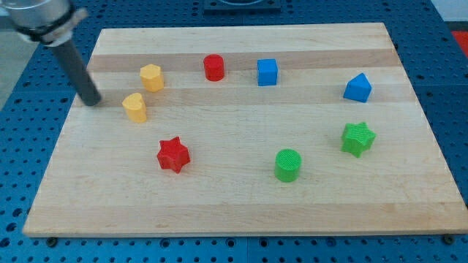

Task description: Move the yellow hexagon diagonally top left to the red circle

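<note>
The yellow hexagon sits on the wooden board at the upper left. The red circle stands to its right, slightly nearer the view's top, with a gap between them. My tip rests on the board at the far left, left of and slightly below the yellow hexagon, touching no block. A second yellow block, heart-like in shape, lies just right of my tip and below the hexagon.
A red star lies lower left of centre. A blue cube sits right of the red circle. A blue block, a green star and a green circle are on the right half.
</note>
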